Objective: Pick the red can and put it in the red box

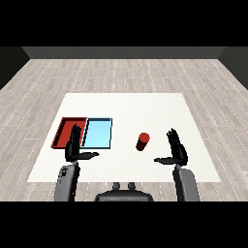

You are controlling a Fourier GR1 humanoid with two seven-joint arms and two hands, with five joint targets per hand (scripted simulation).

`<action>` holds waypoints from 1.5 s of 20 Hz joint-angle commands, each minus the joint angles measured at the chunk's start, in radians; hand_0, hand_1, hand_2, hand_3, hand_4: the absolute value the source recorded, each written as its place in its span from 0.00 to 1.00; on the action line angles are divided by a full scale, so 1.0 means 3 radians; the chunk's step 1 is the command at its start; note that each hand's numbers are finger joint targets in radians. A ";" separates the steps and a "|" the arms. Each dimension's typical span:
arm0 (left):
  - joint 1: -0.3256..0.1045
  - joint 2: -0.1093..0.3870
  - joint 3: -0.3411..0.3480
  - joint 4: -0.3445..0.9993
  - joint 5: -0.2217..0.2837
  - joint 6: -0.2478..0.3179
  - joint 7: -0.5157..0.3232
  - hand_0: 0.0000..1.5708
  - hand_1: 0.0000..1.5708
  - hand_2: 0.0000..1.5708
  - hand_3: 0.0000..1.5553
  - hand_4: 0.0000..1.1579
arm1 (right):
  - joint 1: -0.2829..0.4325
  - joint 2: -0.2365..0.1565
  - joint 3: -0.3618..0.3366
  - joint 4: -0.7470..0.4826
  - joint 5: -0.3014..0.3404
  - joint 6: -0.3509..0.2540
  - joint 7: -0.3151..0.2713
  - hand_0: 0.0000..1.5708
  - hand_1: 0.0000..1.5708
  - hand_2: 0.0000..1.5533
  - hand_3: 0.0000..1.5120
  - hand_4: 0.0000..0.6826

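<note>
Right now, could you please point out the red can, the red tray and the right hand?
red can (142, 142), head view, its side.
red tray (65, 132), head view, bare floor.
right hand (177, 151), head view, palm.

A single head view is looking down and forward across the white table (145, 104) from above its near edge, taking in all four table corners. Grey plank flooring (126, 72) is showing beyond the far edge, so the camera is sitting fairly far back.

Matt white table (160, 104) w/ smooth red can (142, 141), wood-plank floor (124, 72).
</note>
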 commanded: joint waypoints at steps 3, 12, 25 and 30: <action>-0.0072 -0.0078 -0.0081 0.0130 -0.0169 0.0144 -0.0084 0.00 0.00 0.00 0.00 0.00 | -0.0154 0.0006 -0.0038 0.0135 0.0039 -0.0046 0.0079 0.00 0.00 0.00 0.00 0.00; -0.0170 0.0011 0.0029 0.0149 0.0045 -0.0035 0.0022 0.00 0.00 0.00 0.00 0.00 | -0.0301 0.0101 -0.0021 0.0662 0.0074 -0.0005 -0.0274 0.00 0.00 0.00 0.00 0.00; -0.0023 0.0150 0.0259 0.0273 0.0327 -0.0295 -0.0246 0.00 0.00 0.00 0.00 0.00 | -0.0789 0.0309 0.0146 0.1309 -0.0060 -0.0230 -0.0308 0.00 0.00 0.00 0.00 0.00; -0.0096 0.0205 0.0289 0.0025 0.0403 -0.0274 0.0114 0.00 0.00 0.00 0.00 0.00 | -0.0710 0.0311 0.0190 0.1373 -0.0114 -0.0224 -0.0431 0.00 0.00 0.00 0.00 0.00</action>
